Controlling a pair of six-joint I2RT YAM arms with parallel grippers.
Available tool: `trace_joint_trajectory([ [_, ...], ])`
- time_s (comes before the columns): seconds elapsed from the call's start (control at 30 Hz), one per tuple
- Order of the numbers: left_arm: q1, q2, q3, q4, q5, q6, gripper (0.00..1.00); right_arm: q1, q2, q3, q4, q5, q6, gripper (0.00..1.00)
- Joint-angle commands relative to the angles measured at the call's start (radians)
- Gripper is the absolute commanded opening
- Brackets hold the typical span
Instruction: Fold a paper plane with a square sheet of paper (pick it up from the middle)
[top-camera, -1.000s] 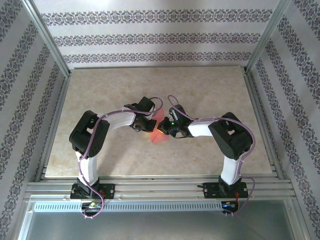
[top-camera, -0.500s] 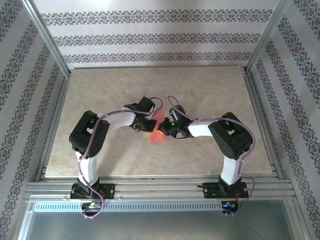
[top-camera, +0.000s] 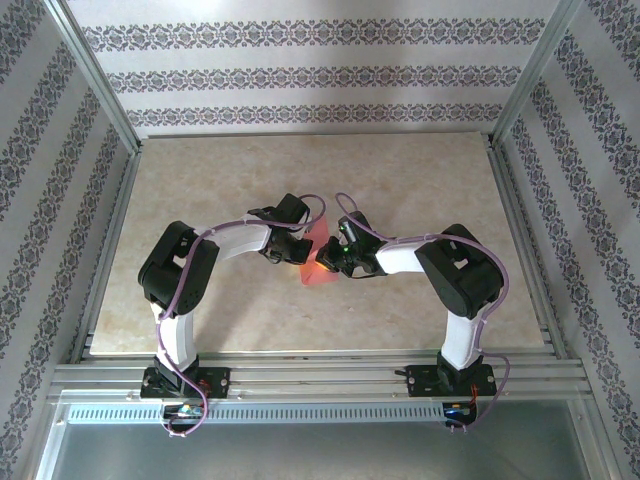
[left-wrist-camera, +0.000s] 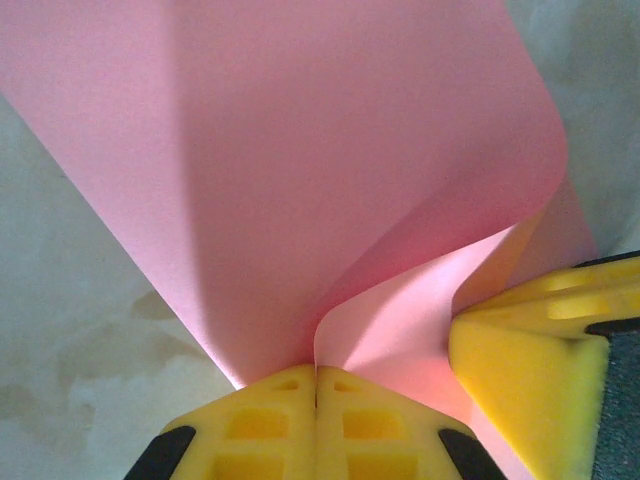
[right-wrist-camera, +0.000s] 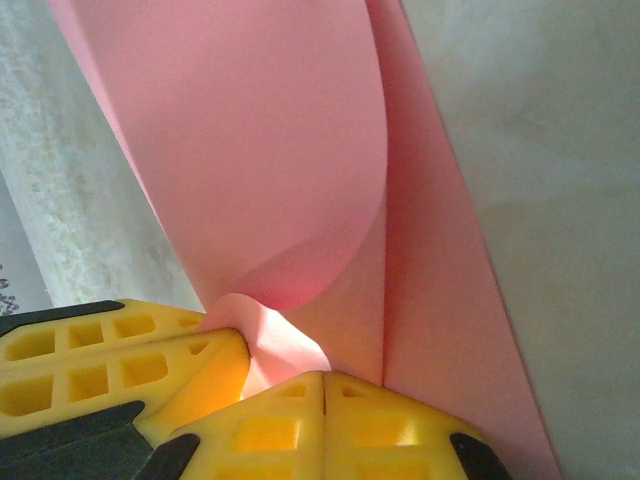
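Pink-red square sheet of paper (left-wrist-camera: 300, 150) is curling up over mid tabletop (top-camera: 200, 180); we're pinching it w/ left gripper (left-wrist-camera: 317, 372) & right gripper (right-wrist-camera: 323, 380), both clamped on it.

Left gripper (left-wrist-camera: 317, 392) at bottom edge, yellow jaws pressed together on the square sheet of paper (left-wrist-camera: 300, 170), pink sheet rising in a loose curl, right gripper (left-wrist-camera: 525, 345) against the same sheet at lower right, mottled beige table (left-wrist-camera: 70, 330) beneath.
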Motion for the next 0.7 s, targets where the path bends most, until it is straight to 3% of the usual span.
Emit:
trace_joint_trajectory([
  [0.0,0.023,-0.002,-0.021,-0.047,-0.013,0.002,0.01,-0.015,-0.027,-0.014,-0.027,0.012,-0.003,0.06],
  [0.17,0.023,0.0,-0.022,-0.05,-0.007,0.01,0.01,-0.016,-0.063,0.019,-0.018,0.007,-0.029,0.06],
  [0.67,0.023,-0.002,-0.017,-0.056,0.002,0.014,0.01,-0.015,0.031,0.04,-0.077,0.01,-0.033,0.05],
])
